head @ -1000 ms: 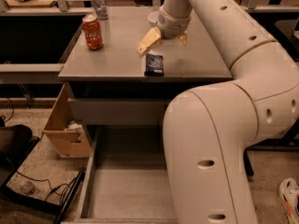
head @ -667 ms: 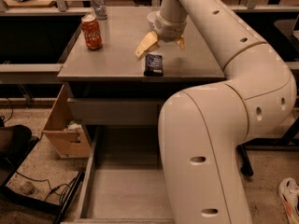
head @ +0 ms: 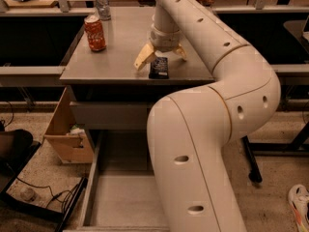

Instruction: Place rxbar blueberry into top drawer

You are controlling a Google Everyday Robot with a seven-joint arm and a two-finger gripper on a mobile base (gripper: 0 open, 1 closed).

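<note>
Compared with one second ago, the gripper (head: 161, 60) has come lower and nearer to the front edge of the worktop (head: 120, 37). Before, it hung above the rxbar blueberry (head: 159, 67); now its two pale fingers (head: 144, 60) stand spread apart, one on each side of the far end of the bar. The bar itself has not moved. It lies flat close to the front edge, a little to the right of the middle. The thick lower part of the arm (head: 193, 144) has shifted to the left and now covers more of the view.

If the fingers already touch the wrapper, I cannot tell. The right finger is partly hidden behind the wrist. The white print on the dark wrapper is not readable. A lower drawer (head: 120, 197) is pulled out below the worktop; only its left wall and part of its bare floor are visible, because the arm hides the right side. A grey can (head: 102, 1) at the far edge is cut off at the top.

The worktop is plain grey. A red-orange soda can (head: 94, 33) stands upright near its far left corner, well apart from the bar. On the speckled floor, a cardboard box (head: 65, 129) stands beside the cabinet on the left, with black cables (head: 48, 197) near it, and a shoe (head: 299, 202) lies at the right.
</note>
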